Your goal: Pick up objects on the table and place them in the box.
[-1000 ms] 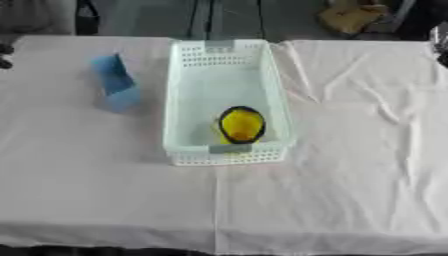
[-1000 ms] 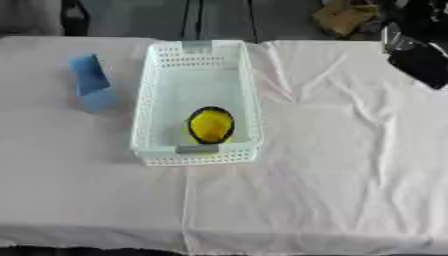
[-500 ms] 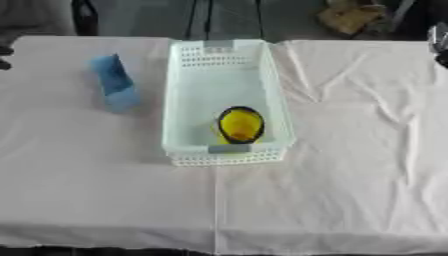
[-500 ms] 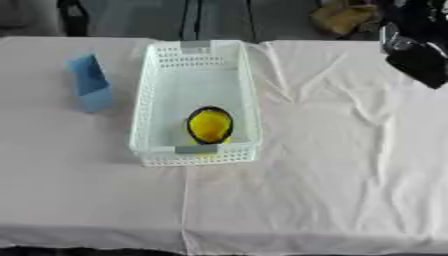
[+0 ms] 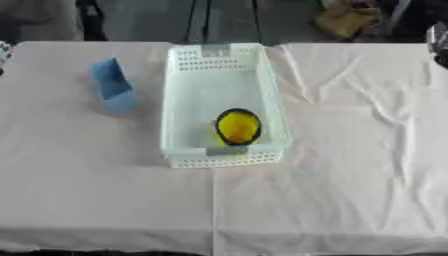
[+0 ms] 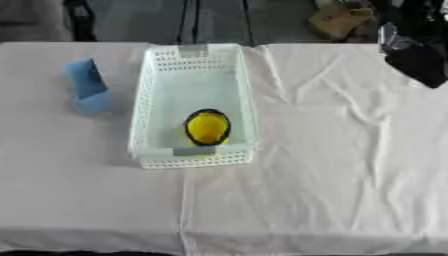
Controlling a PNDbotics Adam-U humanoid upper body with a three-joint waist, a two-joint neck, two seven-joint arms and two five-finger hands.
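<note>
The white box [image 5: 222,105] is sitting lengthwise near the table's [image 5: 350,190] far edge, with a yellow, dark-rimmed object [image 5: 237,126] already lying at its near end. The blue object [image 5: 112,92] is standing on the cloth just left of the box, toward the far left corner, untouched. The right hand [image 6: 415,61] is hanging over the far right corner, and I cannot tell how its fingers are set. The left hand is only just showing at the far left edge, though it looks better placed to take the blue object from its open outer side.
</note>
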